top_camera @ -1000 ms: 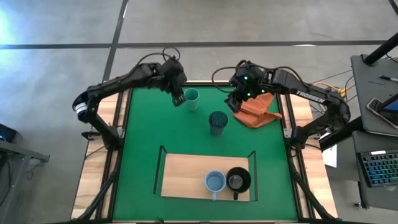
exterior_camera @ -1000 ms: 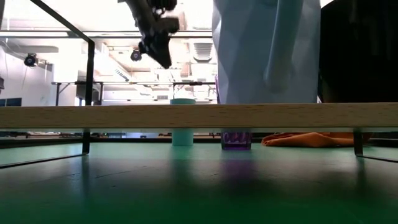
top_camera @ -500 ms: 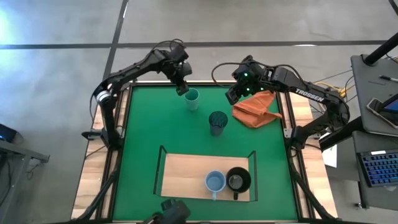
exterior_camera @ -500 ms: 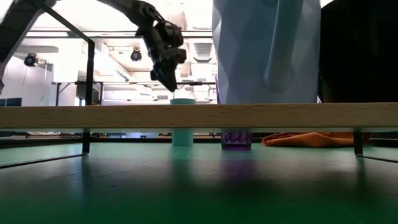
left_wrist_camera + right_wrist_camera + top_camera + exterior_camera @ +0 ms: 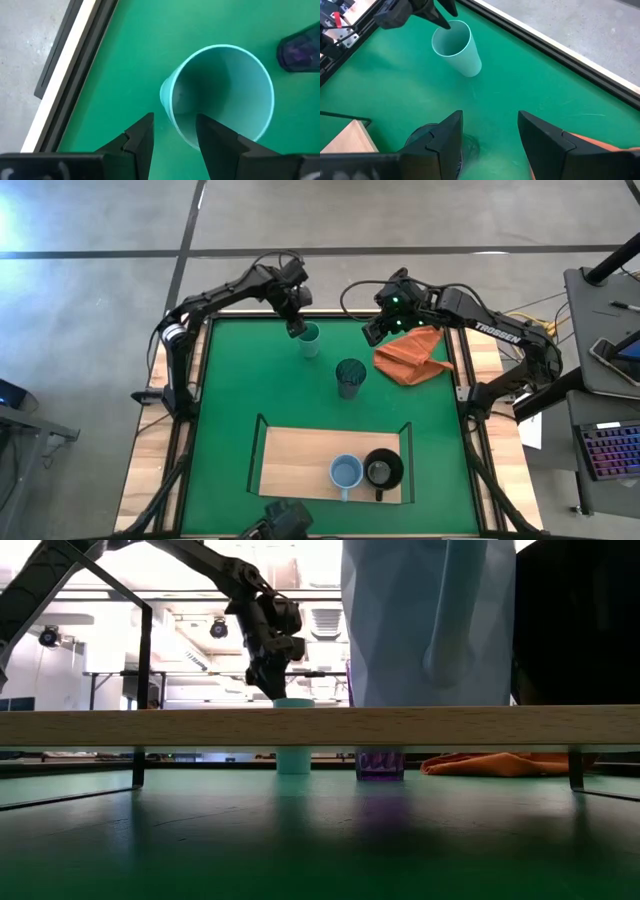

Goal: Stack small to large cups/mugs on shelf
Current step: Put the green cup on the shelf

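The pale teal cup [image 5: 309, 338] stands upright on the green mat [image 5: 230, 400] near the far edge. My left gripper [image 5: 297, 330] is open just above its rim. In the left wrist view [image 5: 173, 120], one finger is over the cup's inside and one is outside its wall [image 5: 169, 107]. The dark purple tumbler [image 5: 350, 376] stands mid-mat. The light blue mug [image 5: 346, 473] and the black mug [image 5: 383, 469] stand side by side on the wooden shelf [image 5: 295, 465]. My right gripper [image 5: 375, 330] is open and empty, above the mat beside the orange cloth.
The orange-red cloth [image 5: 410, 355] lies at the mat's far right. The shelf's board [image 5: 320, 726] crosses the low view at mid-height. Thin black uprights [image 5: 258, 442] stand at its ends. The large pale shape in the low view is the light blue mug.
My left gripper has gone down and a little toward the table's far right. It now hangs at the teal cup's rim instead of high and to its left. The cup has stayed in place.
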